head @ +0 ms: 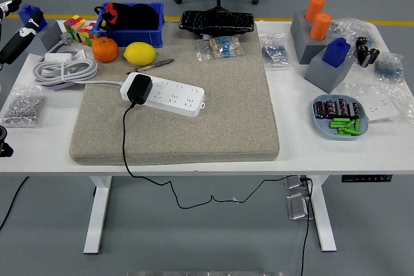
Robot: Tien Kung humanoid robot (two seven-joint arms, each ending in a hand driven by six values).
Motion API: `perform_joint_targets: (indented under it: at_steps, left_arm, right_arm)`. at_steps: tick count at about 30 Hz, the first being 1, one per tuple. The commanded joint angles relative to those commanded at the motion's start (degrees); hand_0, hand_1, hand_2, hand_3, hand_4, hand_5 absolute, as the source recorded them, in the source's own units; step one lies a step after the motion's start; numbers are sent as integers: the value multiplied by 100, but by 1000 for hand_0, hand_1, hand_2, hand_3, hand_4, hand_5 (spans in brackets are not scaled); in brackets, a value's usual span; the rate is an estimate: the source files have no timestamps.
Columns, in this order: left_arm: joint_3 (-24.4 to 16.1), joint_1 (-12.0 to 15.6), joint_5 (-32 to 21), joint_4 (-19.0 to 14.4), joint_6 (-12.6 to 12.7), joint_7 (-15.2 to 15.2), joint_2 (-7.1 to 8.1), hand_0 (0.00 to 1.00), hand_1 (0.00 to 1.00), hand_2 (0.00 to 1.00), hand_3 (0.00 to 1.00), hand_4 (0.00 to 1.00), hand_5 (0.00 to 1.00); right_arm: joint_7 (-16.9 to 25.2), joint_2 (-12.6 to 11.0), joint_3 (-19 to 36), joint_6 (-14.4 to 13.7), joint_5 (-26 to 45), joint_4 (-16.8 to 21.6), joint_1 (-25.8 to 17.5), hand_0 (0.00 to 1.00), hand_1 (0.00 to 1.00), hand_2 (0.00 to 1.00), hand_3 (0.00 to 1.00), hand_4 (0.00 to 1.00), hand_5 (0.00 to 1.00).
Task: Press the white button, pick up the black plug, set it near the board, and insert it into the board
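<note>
while 1 black plug (138, 89) sits in 1 board (165, 95), left hand (13, 42) state unclear.

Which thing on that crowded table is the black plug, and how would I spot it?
Find the grey mat covering the middle of the white table. On its left part lies a long white power strip. The black plug sits in the strip's left end, the only black block there, with a thin black cord trailing off the table's front edge.
</note>
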Motion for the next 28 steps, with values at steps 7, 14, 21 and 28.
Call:
perform_joint_targets:
  at_steps: [7, 14, 21, 28]
  left_arm:
    - [-32, 5, 3, -2, 1, -3, -4, 982, 946, 900, 882, 853, 898]
    - [-66, 19, 4, -9, 2, -7, -2, 982, 946, 901, 880, 853, 900]
    - [-79, 32, 3, -16, 6, -11, 14, 982, 947, 901, 881, 852, 901]
    - [-61, 23, 0, -14, 5, -13, 22, 982, 947, 901, 880, 852, 902]
  right_arm:
    - [5, 2, 68, -4, -4, -1, -7, 668, 563, 541, 568, 674, 217]
    - [4, 18, 40, -1, 0, 3, 6, 668, 563, 541, 569, 674, 217]
    - [10, -8, -14, -2, 0, -1, 4, 668, 564, 540, 568, 674, 218]
    - [15, -27, -51, -1, 8, 5, 15, 667, 563, 541, 568, 674, 218]
